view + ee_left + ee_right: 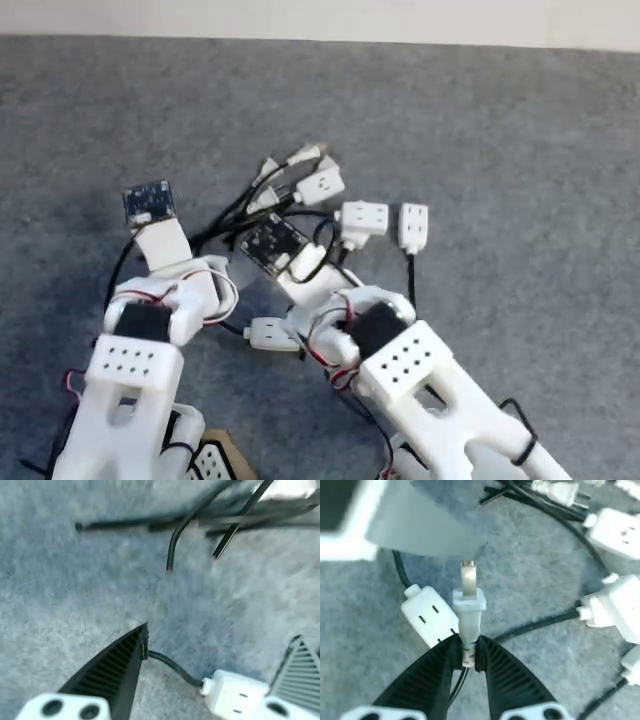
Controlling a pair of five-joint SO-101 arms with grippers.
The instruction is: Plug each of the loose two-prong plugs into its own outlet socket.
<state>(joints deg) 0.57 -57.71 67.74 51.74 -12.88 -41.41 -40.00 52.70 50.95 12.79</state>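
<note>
White plug (pixel 468 611), where? Held how?
— Pinched tight in my right claw (pixel 467 647), metal prongs outward, just beside a white socket (pixel 429 616) on grey carpet (pixel 360 630); my left claw (pixel 221 632) spread apart.

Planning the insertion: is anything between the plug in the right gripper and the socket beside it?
Nothing visible. The plug held by the right gripper lies right beside the socket, prongs pointing past it.

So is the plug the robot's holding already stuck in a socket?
No, the plug pinched in the right gripper has its prongs bare, beside a white socket, not in it.
</note>
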